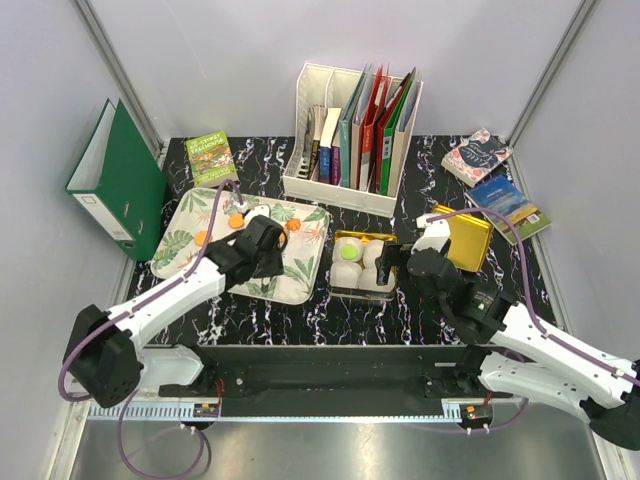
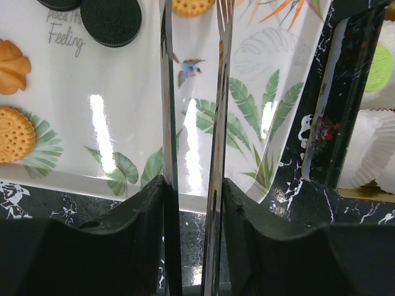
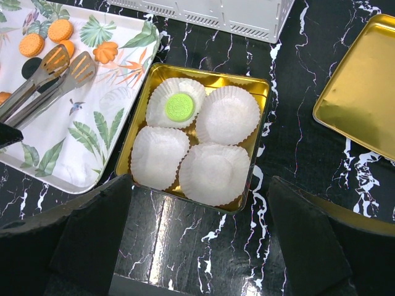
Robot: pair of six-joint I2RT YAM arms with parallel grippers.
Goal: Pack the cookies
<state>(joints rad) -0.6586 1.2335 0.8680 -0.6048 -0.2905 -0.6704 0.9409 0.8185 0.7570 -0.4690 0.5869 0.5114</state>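
My left gripper [image 2: 192,185] is shut on metal tongs [image 2: 166,92] and holds them over the leaf-print tray [image 2: 123,92]. The tong tips [image 3: 55,71] are slightly apart and empty. On the tray lie orange cookies [image 2: 13,134] and two black cookies [image 2: 111,21]. A green cookie [image 3: 180,106] sits in one of several white paper cups in the gold tin [image 3: 210,75]; the other cups are empty. My right gripper [image 3: 197,197] is open and empty, at the right side of the tin. In the top view the left gripper [image 1: 262,243] is over the tray and the right gripper [image 1: 420,262] is beside the tin.
The tin's gold lid [image 1: 468,238] lies to the right of the tin. A white file organizer [image 1: 355,130] with books stands at the back. A green binder [image 1: 120,180] leans at the left. Loose books [image 1: 212,158] [image 1: 478,157] [image 1: 510,205] lie at the back corners.
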